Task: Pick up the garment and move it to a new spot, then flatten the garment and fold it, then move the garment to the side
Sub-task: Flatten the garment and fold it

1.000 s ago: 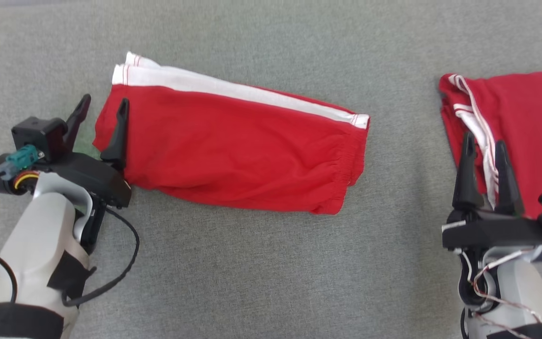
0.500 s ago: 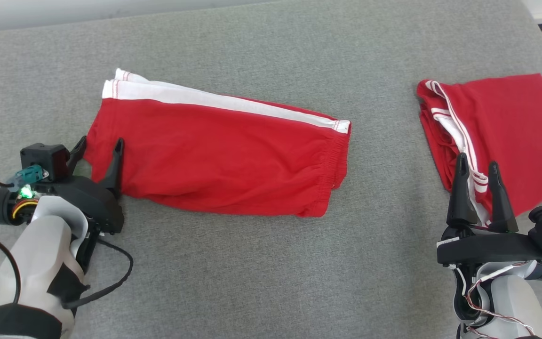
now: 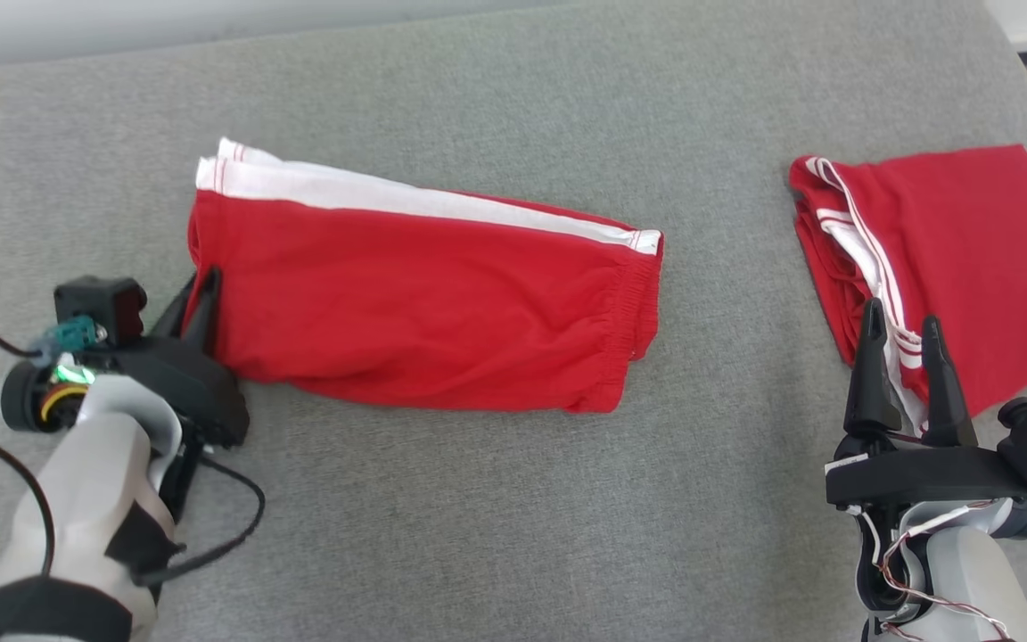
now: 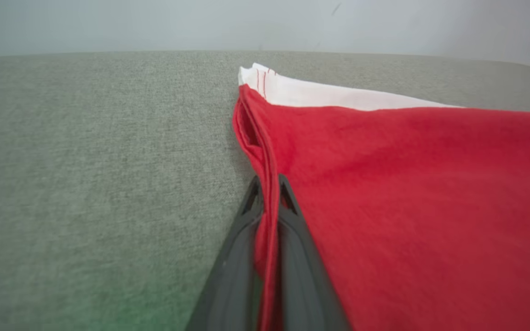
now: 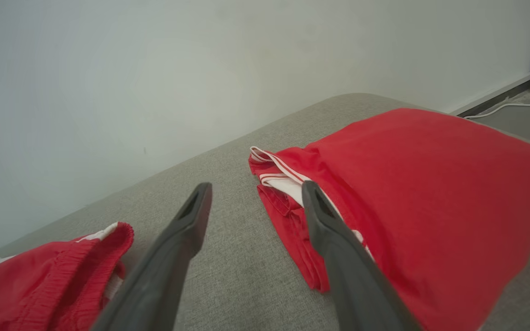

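Note:
The garment point(image 3: 424, 303) is a pair of red shorts with a white side stripe, folded lengthwise and lying across the middle of the grey cushion. My left gripper point(image 3: 201, 287) is shut on the red hem at its left end; in the left wrist view the hem point(image 4: 268, 193) is pinched between the two dark fingers and the garment point(image 4: 407, 193) spreads to the right. My right gripper point(image 3: 901, 325) stands open at the lower right, fingers apart with nothing between them, above the cushion beside another folded red garment point(image 3: 941, 259). The right gripper point(image 5: 251, 193) points at the wall in its wrist view.
The other folded red garment point(image 5: 421, 193) lies near the cushion's right end. Grey cushion point(image 3: 496, 499) stretches bare in front of both garments. A pale wall point(image 5: 200, 69) runs behind; floor and a white cable point(image 5: 509, 106) lie beyond the right edge.
My left gripper has shut on the garment's left hem, which now stands bunched up between the fingers. The right gripper has stayed open in place.

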### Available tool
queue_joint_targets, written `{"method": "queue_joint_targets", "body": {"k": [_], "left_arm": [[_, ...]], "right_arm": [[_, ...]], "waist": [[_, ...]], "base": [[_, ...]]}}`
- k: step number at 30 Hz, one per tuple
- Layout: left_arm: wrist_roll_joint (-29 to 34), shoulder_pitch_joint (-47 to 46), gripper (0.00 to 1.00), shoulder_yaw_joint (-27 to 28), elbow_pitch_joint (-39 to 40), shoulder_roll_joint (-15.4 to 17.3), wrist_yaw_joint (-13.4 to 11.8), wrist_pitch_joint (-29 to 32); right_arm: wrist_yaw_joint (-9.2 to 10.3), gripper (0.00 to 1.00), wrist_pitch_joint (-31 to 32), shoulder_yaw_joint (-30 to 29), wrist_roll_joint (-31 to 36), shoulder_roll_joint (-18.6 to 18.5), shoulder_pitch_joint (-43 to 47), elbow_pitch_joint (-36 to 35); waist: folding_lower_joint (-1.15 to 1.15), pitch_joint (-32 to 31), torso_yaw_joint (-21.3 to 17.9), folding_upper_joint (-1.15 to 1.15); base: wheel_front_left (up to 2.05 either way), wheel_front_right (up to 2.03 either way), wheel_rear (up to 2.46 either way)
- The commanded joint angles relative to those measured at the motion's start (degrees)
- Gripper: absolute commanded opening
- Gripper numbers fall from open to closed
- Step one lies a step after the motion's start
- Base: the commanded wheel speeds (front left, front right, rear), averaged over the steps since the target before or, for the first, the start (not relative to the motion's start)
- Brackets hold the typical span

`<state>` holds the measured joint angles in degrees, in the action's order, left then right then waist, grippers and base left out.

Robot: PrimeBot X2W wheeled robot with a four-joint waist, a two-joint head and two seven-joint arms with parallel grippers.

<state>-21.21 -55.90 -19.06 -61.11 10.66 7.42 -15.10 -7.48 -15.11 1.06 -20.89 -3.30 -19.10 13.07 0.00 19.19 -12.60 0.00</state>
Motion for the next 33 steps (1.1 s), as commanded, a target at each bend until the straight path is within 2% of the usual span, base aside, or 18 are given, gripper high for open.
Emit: {"method": "queue_joint_targets", "body": {"k": [1, 7, 16, 22, 23, 24, 25, 33], "left_arm": [[-0.01, 1.79, 0.00, 0.13, 0.14, 0.32, -0.03, -0.02], [-0.71, 6.61, 0.00, 1.73, 2.94, -0.46, -1.17, -0.04], [-1.33, 13.83, 0.00, 4.13, 7.09, -1.46, -4.48, -0.04], [-1.15, 17.08, 0.00, 4.95, 9.35, -1.47, -5.22, -0.05], [-1.03, 17.64, 0.22, 5.22, 9.94, -1.49, -5.60, -0.05], [-0.79, 18.02, 0.92, 5.51, 10.68, -1.39, -5.71, -0.05], [-0.55, 18.37, 1.00, 5.89, 11.57, -1.41, -6.07, -0.05], [1.95, 23.24, 1.00, 8.26, 18.80, -2.18, -7.71, -0.05]], "right_arm": [[-0.01, 1.00, -0.01, -0.04, -0.26, 0.11, 0.85, 0.14], [-0.01, 1.00, -0.01, 0.01, -0.47, 0.20, 1.71, 1.08], [-0.01, 1.00, -0.01, 0.15, -0.33, 0.30, 3.97, 2.81], [-0.01, 1.00, -0.01, 0.73, 0.26, 0.31, 3.92, 3.66], [-0.01, 1.00, -0.01, 0.79, 0.36, 0.30, 3.93, 3.69], [-0.01, 1.00, -0.01, 1.17, 0.41, 0.29, 3.80, 3.73], [-0.01, 1.00, -0.01, 1.64, 0.53, 0.19, 3.58, 3.72], [-0.01, 1.00, 0.00, 6.59, 1.30, -0.02, 1.22, 2.96]], "waist": [[0.00, -0.91, 0.83, 0.00], [0.00, -3.90, 3.16, 0.00], [0.00, -7.46, 6.64, 0.00], [0.00, -8.08, 7.88, 0.00], [0.00, -8.19, 8.05, 0.00], [0.00, -8.24, 8.17, 0.00], [0.00, -8.32, 8.37, 0.00], [0.00, -8.82, 10.90, 0.00]], "base": [[0.00, 0.00, 0.00], [0.00, 0.00, 0.00], [0.00, 0.00, 0.00], [0.00, 0.00, 0.00], [0.00, 0.00, 0.00], [0.00, 0.00, 0.00], [0.00, 0.00, 0.00], [0.00, 0.00, 0.00]]}}
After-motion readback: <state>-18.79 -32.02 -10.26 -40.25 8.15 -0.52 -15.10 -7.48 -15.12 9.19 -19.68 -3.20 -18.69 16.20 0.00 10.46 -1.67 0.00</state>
